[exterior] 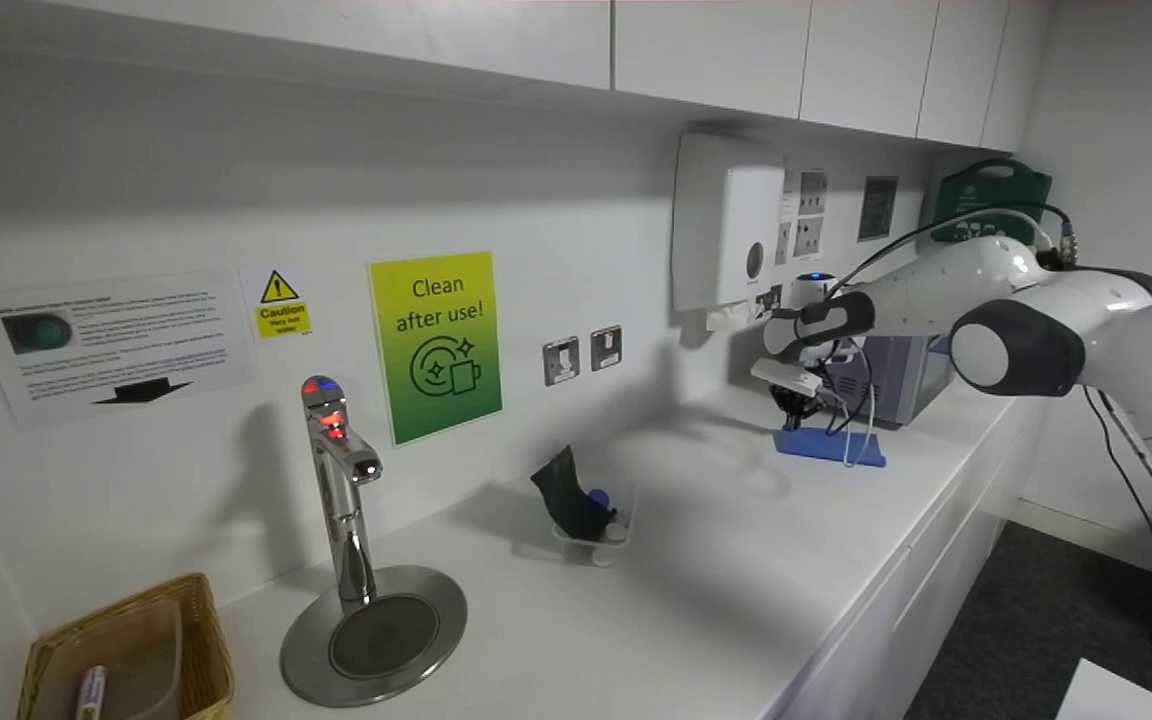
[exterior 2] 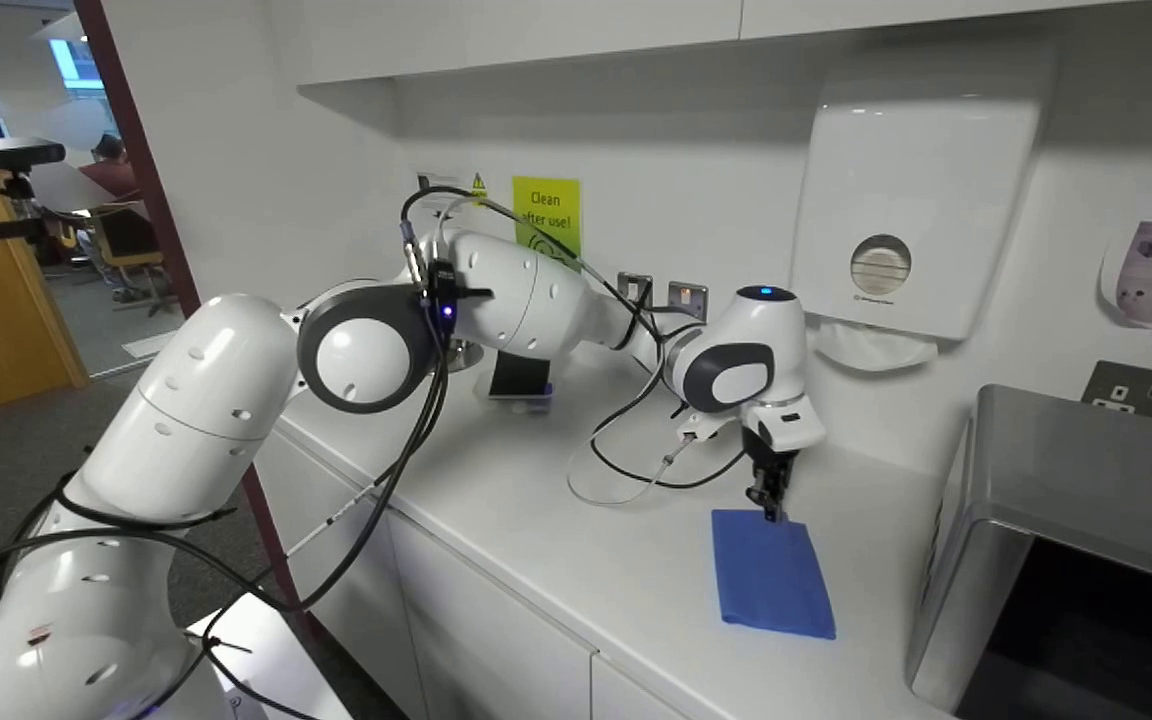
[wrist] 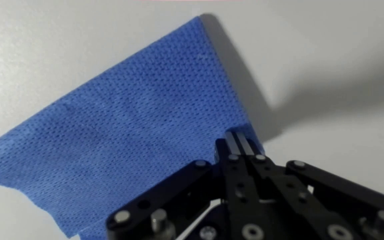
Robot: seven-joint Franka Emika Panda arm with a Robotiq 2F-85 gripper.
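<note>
WRIST | grpr (wrist: 238, 141) closed, tips over blue cloth (wrist: 138, 106) nr edge | wht surf (wrist: 342, 150) under

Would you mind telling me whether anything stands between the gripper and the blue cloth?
Nothing visible does: in the wrist view, the closed gripper reaches right to the blue cloth, near one edge, with no object between. Whether it pinches the fabric, I cannot tell.

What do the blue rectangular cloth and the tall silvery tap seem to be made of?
The blue rectangular cloth: matte fabric, perhaps nonwoven; the wrist view shows a fine dotted texture.
The tall silvery tap: probably polished metal, perhaps chromed, because it shows bright mirror-like reflections.
</note>
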